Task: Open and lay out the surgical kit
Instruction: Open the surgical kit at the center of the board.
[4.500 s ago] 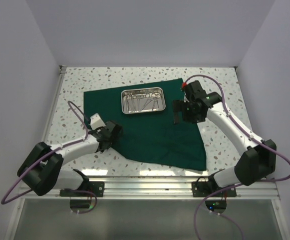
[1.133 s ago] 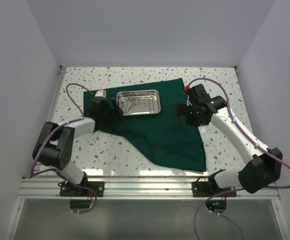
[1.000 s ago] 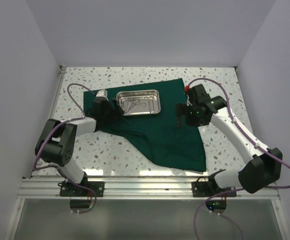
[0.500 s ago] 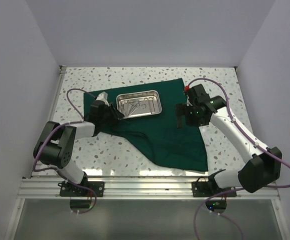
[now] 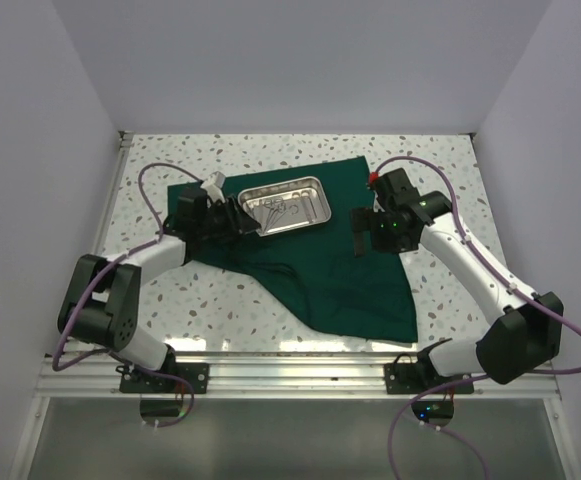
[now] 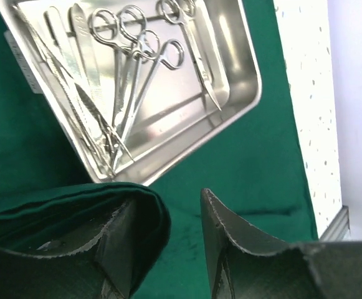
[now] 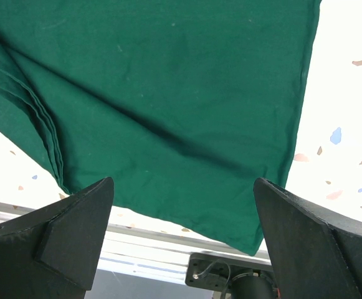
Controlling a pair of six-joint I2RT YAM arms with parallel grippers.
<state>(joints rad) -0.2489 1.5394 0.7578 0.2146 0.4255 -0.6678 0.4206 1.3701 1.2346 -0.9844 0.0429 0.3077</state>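
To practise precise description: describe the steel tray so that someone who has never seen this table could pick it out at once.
On the speckled table lies a dark green cloth; toward its far edge, just beyond the left gripper, sits the steel tray. It is the only shiny, rectangular metal thing there, and it holds a cluster of instruments.

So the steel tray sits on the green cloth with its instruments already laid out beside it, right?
Not quite. The steel tray does sit on the green cloth, but the instruments all lie inside it, none beside it; the left wrist view shows this.
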